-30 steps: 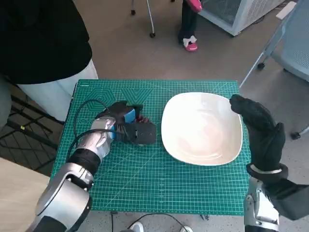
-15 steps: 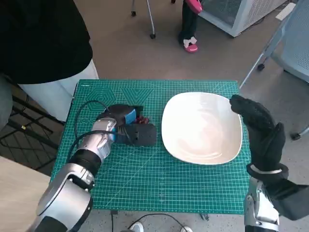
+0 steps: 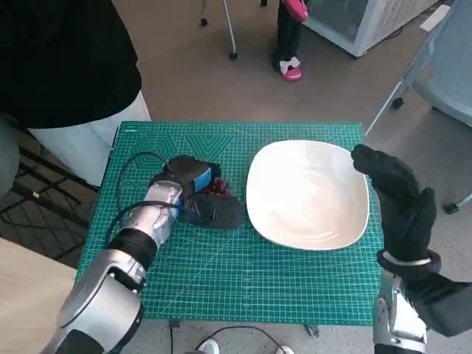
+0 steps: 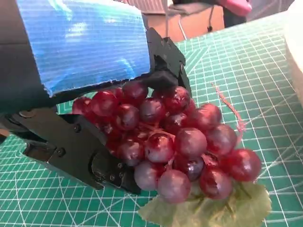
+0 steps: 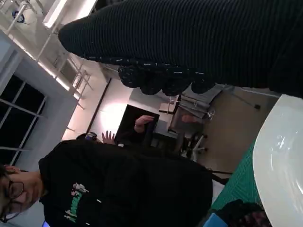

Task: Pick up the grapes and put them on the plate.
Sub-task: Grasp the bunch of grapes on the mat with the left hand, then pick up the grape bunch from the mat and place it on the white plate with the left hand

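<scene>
Red grapes (image 4: pixel 175 142) sit gripped in the left hand's (image 3: pixel 198 193) fingers (image 4: pixel 75 146), just beside the plate (image 3: pixel 308 195); the right hand (image 3: pixel 394 199) hovers open above the plate's far edge.

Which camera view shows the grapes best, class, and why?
The left wrist view: the grapes fill it, every berry clear against the left hand. The head view shows only a red patch by that hand; the right wrist view, a blurred corner.
</scene>
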Controlling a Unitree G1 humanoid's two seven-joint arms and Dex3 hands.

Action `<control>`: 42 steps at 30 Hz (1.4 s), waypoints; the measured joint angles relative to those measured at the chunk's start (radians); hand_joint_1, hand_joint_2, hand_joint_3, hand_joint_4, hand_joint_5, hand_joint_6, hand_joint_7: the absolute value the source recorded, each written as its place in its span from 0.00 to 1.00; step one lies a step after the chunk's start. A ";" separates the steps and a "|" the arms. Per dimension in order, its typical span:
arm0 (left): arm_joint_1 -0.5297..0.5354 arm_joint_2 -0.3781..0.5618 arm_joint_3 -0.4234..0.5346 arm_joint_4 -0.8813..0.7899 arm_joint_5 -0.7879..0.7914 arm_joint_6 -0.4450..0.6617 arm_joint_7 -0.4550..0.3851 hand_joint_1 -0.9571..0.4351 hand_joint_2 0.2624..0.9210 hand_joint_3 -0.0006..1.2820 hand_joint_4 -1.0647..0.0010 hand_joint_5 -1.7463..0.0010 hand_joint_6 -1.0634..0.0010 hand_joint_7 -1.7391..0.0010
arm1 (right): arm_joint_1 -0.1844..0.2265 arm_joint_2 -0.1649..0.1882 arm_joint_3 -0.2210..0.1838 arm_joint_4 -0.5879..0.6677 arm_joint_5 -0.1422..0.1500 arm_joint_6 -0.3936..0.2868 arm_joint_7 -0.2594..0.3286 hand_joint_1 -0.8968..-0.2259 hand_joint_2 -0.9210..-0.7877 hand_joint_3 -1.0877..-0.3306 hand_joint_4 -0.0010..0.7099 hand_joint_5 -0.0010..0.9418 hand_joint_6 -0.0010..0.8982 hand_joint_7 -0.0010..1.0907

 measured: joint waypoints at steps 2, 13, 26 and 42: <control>-0.001 0.000 0.001 0.000 -0.001 0.000 -0.001 0.69 1.00 0.17 0.53 0.24 0.56 0.22 | 0.000 0.000 0.000 0.002 0.000 0.000 0.000 0.42 0.00 0.31 0.61 0.00 0.16 0.24; -0.004 0.000 0.004 0.000 -0.003 0.001 -0.008 0.69 1.00 0.17 0.54 0.24 0.55 0.21 | 0.000 0.000 0.000 0.002 0.000 0.000 0.000 0.42 0.00 0.31 0.61 0.00 0.16 0.24; -0.005 0.000 0.006 0.002 -0.003 0.001 -0.008 0.69 1.00 0.18 0.54 0.19 0.55 0.26 | 0.000 0.000 0.000 0.002 0.000 0.000 0.000 0.42 0.00 0.31 0.61 0.00 0.16 0.23; -0.010 0.000 0.010 0.003 -0.005 0.000 -0.021 0.69 1.00 0.18 0.54 0.18 0.55 0.27 | -0.001 0.000 -0.001 0.004 -0.001 -0.001 0.000 0.41 0.00 0.32 0.61 0.00 0.16 0.23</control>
